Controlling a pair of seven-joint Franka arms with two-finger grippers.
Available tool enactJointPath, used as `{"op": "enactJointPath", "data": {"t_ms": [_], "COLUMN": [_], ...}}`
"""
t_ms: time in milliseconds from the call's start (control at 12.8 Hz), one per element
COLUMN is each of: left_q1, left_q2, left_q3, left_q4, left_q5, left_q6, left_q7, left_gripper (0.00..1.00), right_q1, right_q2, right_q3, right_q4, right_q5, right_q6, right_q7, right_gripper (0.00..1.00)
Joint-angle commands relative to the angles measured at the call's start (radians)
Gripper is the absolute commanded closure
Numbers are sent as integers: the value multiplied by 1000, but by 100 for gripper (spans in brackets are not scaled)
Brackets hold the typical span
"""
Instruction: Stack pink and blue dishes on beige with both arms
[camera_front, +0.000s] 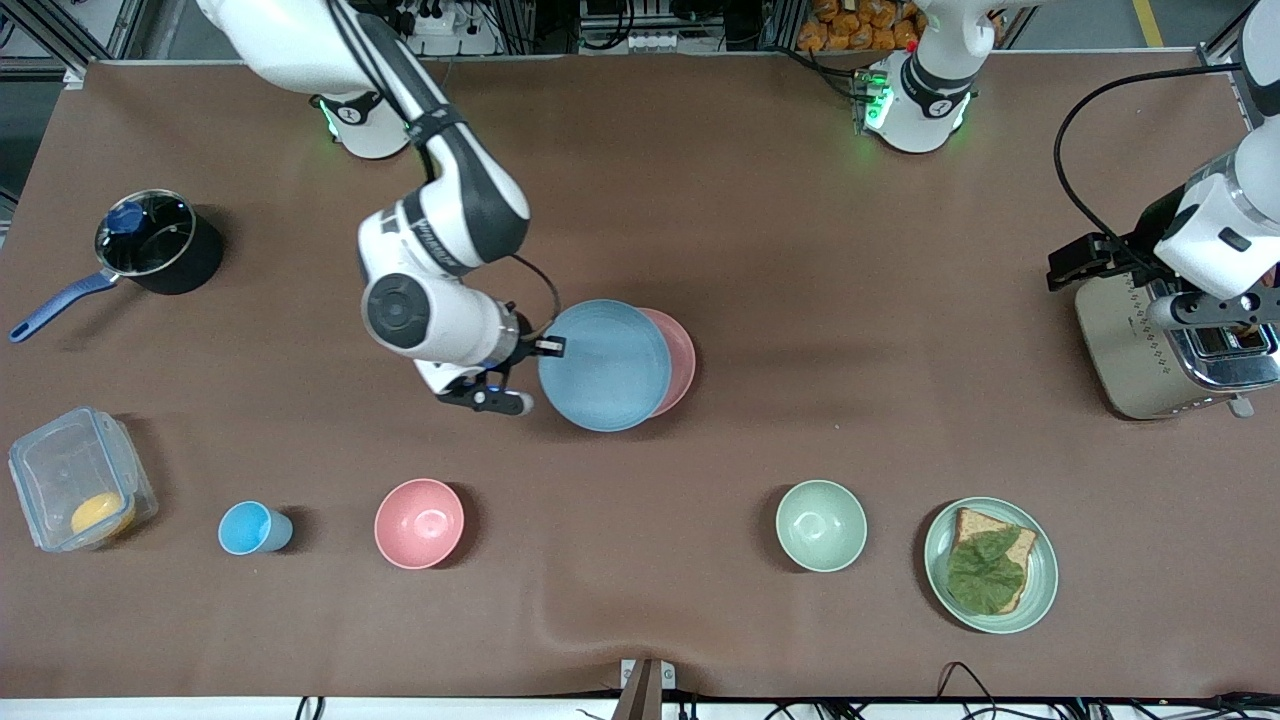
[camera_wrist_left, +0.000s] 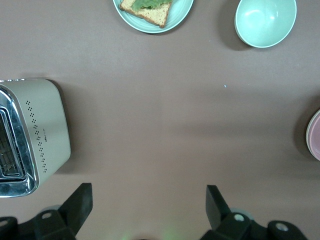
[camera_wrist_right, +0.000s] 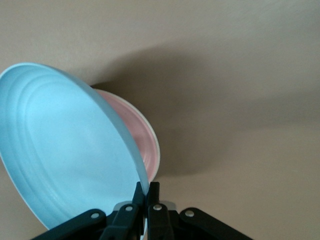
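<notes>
Right gripper (camera_wrist_right: 145, 192) pinches the rim of the light blue plate (camera_front: 603, 365), matte, tilted over the pink plate (camera_front: 678, 360) mid-table. Left gripper (camera_wrist_left: 148, 200), fingers wide apart, waits over bare table beside the toaster (camera_wrist_left: 30, 135).

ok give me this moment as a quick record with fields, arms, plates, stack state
right gripper: shut on the rim of the blue plate, held tilted over the pink plate
left gripper: open, waiting over bare table beside the toaster
pink plate: lies mid-table, mostly covered by the blue one
beige plate: cannot be made out; a pale rim edge shows under the pink plate in the right wrist view
stack state: blue not yet laid flat on the pink
</notes>
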Motion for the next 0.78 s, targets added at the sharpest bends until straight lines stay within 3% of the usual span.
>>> {"op": "enactJointPath", "data": {"t_ms": [0, 234, 703], "left_q1": [7, 7, 7], "left_q2": [-4, -4, -4], "left_q3": [1, 1, 3], "left_q4": [-5, -10, -13], "left_q5": [-26, -26, -26], "left_q6": [11, 12, 18], "left_q7": [25, 25, 25], "left_gripper": [0, 0, 0], "right_q1": [34, 67, 86], "right_q2": [10, 46, 51], "right_q3": [-13, -13, -13], "right_q4": [-44, -45, -73], "right_q5": [24, 24, 24], "right_q6": [75, 140, 136], "right_q7": [10, 56, 93], "right_gripper": [100, 100, 100]}}
